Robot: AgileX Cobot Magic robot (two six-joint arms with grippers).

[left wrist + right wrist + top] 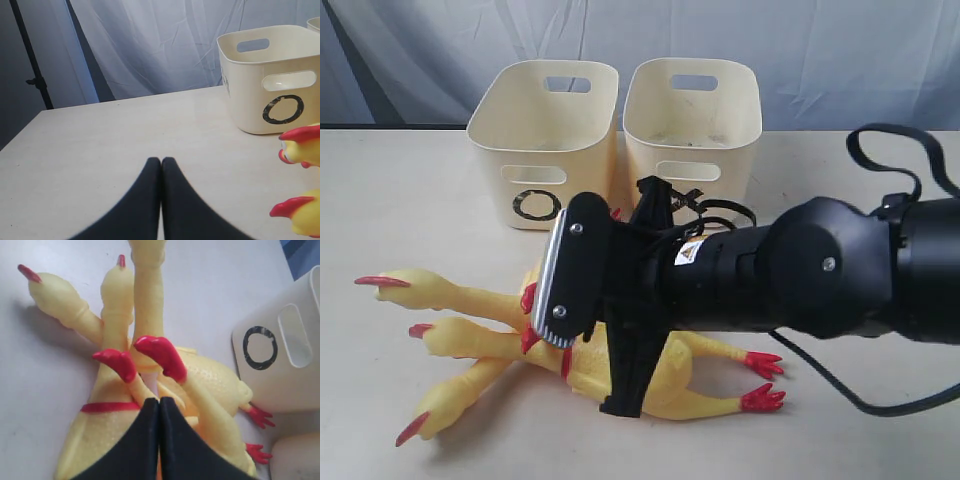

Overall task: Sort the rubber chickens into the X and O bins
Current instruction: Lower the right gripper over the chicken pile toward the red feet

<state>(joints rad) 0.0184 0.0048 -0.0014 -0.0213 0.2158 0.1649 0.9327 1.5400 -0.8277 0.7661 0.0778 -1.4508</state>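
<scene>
Looked like a robotics lab test station: set up on a bare pale tabletop [100, 140], screened behind by draped whitish cloth [150, 45], flanked by a black stand pole [31, 55], worked by a cabled black robot arm [820, 270].

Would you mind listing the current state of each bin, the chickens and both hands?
O bin: upright, nothing visible inside.
X bin: upright, nothing visible inside.
rubber chickens: lying in an overlapping pile on the table in front of the bins, none in a bin.
left hand: shut, holding nothing.
right hand: shut, holding nothing, positioned over the chicken pile.
</scene>
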